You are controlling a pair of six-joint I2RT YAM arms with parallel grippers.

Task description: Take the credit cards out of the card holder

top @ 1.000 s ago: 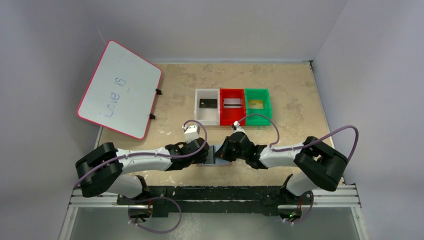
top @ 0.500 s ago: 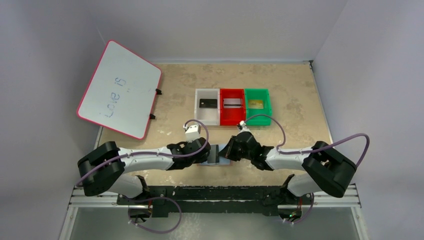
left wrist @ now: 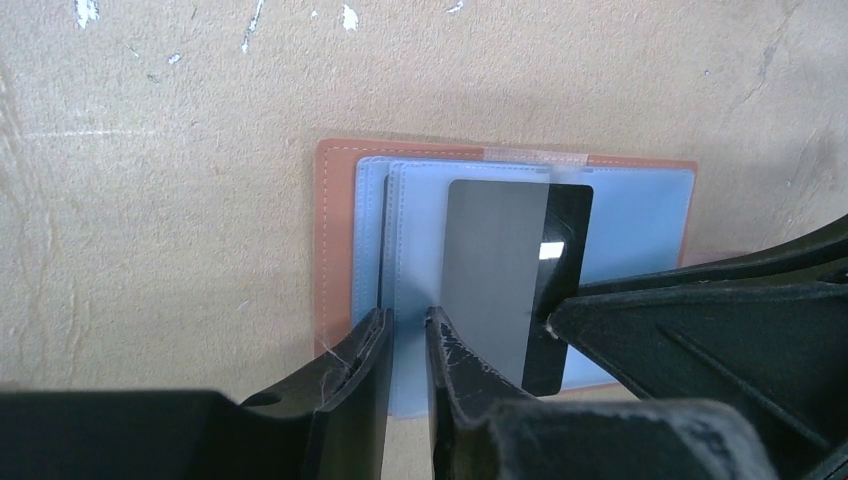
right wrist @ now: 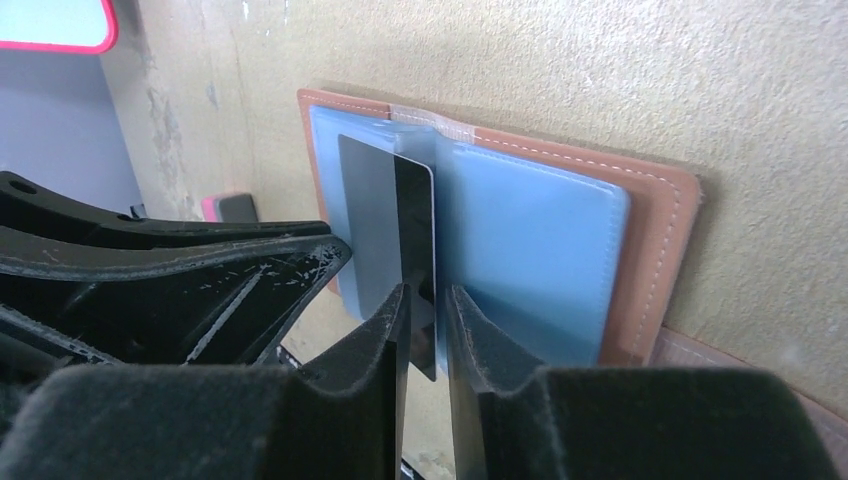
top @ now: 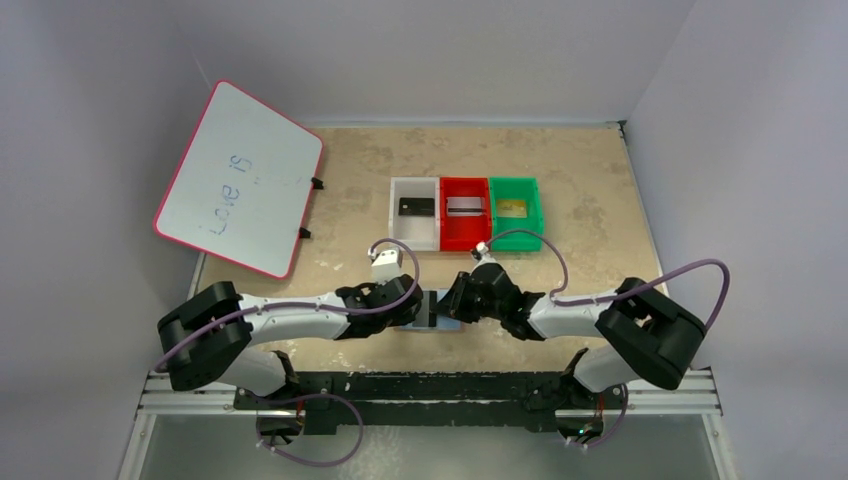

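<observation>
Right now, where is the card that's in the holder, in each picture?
Top: card sits low in the middle, below the red bin.
Left wrist: right of centre, half out of its sleeve.
Right wrist: centre.
Landmark: the tan holder under it, in all three.

The card holder [left wrist: 335, 250] is tan-brown leather with pale stitching; its sleeves [left wrist: 640, 220] are pale blue. The card [left wrist: 566, 225] is black, greyed where a sleeve covers it. The left gripper [left wrist: 405, 350] and right gripper [right wrist: 425, 330] are black. On the far side stand a white bin [top: 397, 232], a red bin [top: 446, 241] and a green bin [top: 536, 222] on the mottled beige table [top: 585, 180].
</observation>
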